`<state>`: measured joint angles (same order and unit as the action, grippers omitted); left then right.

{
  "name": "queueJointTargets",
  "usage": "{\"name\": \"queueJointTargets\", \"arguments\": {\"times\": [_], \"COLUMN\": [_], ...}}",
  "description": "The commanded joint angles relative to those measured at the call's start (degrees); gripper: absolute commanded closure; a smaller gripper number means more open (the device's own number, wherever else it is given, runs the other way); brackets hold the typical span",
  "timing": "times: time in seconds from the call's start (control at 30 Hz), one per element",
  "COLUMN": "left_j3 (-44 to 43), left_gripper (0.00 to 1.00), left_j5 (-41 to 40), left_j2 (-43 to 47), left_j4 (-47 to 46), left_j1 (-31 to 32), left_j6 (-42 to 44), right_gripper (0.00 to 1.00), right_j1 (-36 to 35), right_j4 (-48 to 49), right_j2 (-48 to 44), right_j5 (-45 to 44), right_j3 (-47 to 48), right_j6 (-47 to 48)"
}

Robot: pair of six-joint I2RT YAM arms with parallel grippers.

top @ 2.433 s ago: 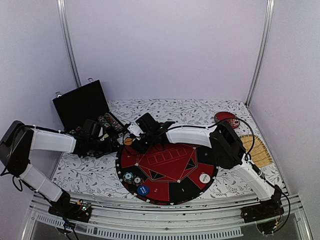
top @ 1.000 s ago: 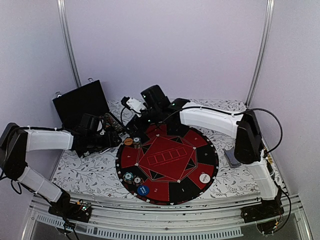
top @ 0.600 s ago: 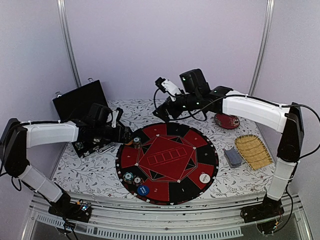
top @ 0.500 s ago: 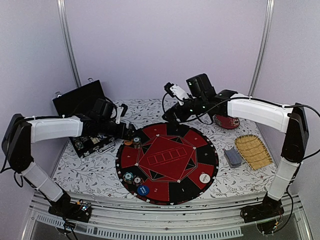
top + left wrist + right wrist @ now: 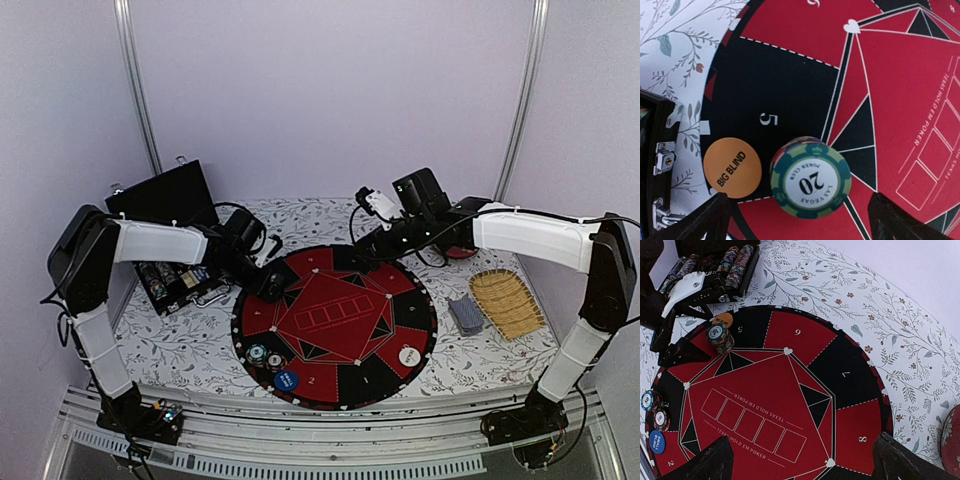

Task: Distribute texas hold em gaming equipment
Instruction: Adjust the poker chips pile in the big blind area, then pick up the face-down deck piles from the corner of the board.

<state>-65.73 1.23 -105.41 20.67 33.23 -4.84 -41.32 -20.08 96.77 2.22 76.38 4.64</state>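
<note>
A stack of striped poker chips [image 5: 810,183] with a green "20" on top stands on the round red-and-black poker mat [image 5: 335,325] by seat 5, beside the orange BIG BLIND disc [image 5: 732,167]. My left gripper [image 5: 800,225] hangs open right over the stack, a finger on either side and clear of it. Two chip stacks [image 5: 266,356], a blue button [image 5: 286,380] and a white button [image 5: 408,355] sit at the mat's near edge. A grey-backed card deck [image 5: 465,313] lies to the right. My right gripper [image 5: 368,243] hovers open and empty above the mat's far edge.
An open black case [image 5: 165,210] stands at the back left, with a tray of chip rows [image 5: 715,265] before it. The straw-coloured slatted mat [image 5: 508,303] and the dark red plate [image 5: 455,240] are on the right. A flower-patterned cloth [image 5: 170,345] covers the table.
My left gripper has moved right from the chip tray onto the mat's left edge. The right arm has swung from the mat's left side up and across to the back right.
</note>
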Motion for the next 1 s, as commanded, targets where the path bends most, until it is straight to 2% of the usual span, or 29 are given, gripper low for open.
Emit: {"name": "queueJointTargets", "arguments": {"times": [0.0,0.17,0.43,0.53,0.73,0.97], "left_j3": [-1.79,-2.02,-1.91,-0.67,5.40,12.29], "left_gripper": [0.02,0.03,0.02,0.02,0.02,0.02], "left_j5": [0.51,1.16,2.92,1.85,0.71,-1.38], "left_j2": [-0.41,1.61,10.75,14.17,20.69,27.15], "left_j4": [0.35,0.28,-0.05,1.06,2.45,3.59], "left_j1": [1.11,1.13,-1.93,-5.03,-15.19,-21.47], "left_j6": [0.95,0.14,-1.83,-2.83,-5.76,-7.67], "right_gripper": [0.01,0.01,0.01,0.01,0.01,0.01], "right_j1": [0.25,0.30,2.95,4.47,8.15,13.25], "right_j4": [1.18,1.26,1.46,2.06,3.76,4.78], "right_j2": [-1.15,-1.44,-3.57,-5.42,-10.60,-18.00], "right_j5": [-0.21,-0.39,-1.52,-2.17,-3.76,-4.84], "right_j3": [-0.31,-0.35,-2.69,-4.76,-10.72,-17.67], "right_j6": [-1.64,-1.68,-2.21,-2.57,-3.38,-3.74]}}
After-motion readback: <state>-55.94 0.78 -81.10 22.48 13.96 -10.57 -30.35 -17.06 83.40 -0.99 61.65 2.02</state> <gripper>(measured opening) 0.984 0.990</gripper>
